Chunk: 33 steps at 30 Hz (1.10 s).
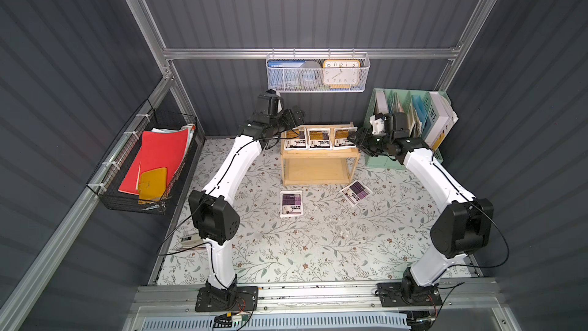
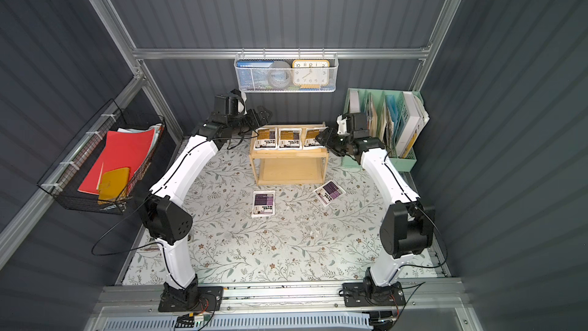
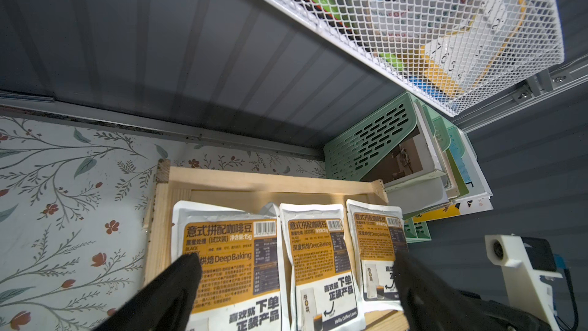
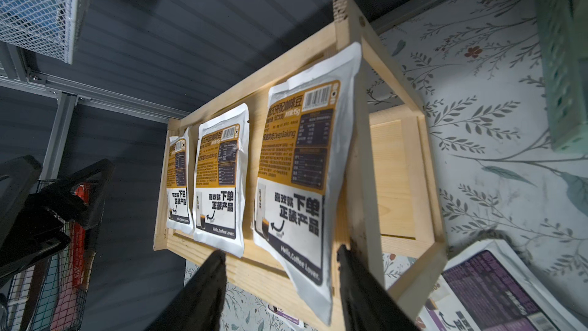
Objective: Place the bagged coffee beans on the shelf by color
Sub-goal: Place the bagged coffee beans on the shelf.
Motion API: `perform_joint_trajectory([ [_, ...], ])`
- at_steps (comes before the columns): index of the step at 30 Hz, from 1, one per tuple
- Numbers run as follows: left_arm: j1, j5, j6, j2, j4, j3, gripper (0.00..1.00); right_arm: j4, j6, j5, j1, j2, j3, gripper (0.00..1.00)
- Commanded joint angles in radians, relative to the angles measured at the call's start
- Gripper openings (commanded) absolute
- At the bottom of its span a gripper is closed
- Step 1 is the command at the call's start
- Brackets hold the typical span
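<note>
Since they look thin and soft, the bagged coffee beans [image 1: 319, 138] probably handle light, floppy and slick, best pinched by a sealed edge. The left gripper [image 3: 296, 261] hovers, jaws apart and empty, over three yellow pouches [image 3: 318, 265] on the top tray of the shelf [image 1: 318, 154], printed "Deep Baking" and "Hello, Coffee Lover."; two purple pouches [image 1: 291, 203] lie nearer on the worktop [image 1: 318, 249]; the right gripper [image 4: 281, 253] has its jaws open, empty.

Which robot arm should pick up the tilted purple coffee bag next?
Probably the right arm. The tilted purple bag lies on the table beside the shelf, near its right front corner, on that arm's side. The right gripper is open, empty and nearer to it than the left gripper.
</note>
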Motion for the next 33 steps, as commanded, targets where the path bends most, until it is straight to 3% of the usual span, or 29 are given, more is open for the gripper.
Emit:
perform_joint_trajectory([
  [1, -0.004, -0.006, 0.018, -0.007, -0.002, 0.002, 1.0, -0.026, -0.006, 0.028, -0.014, 0.019, 0.04, 0.6],
  [22, -0.004, -0.009, 0.018, -0.002, 0.005, -0.021, 1.0, 0.031, 0.05, 0.004, -0.013, 0.097, 0.115, 0.6],
  [33, -0.004, -0.02, 0.024, -0.001, 0.005, -0.034, 1.0, 0.083, 0.038, 0.098, -0.011, -0.006, 0.067, 0.6],
])
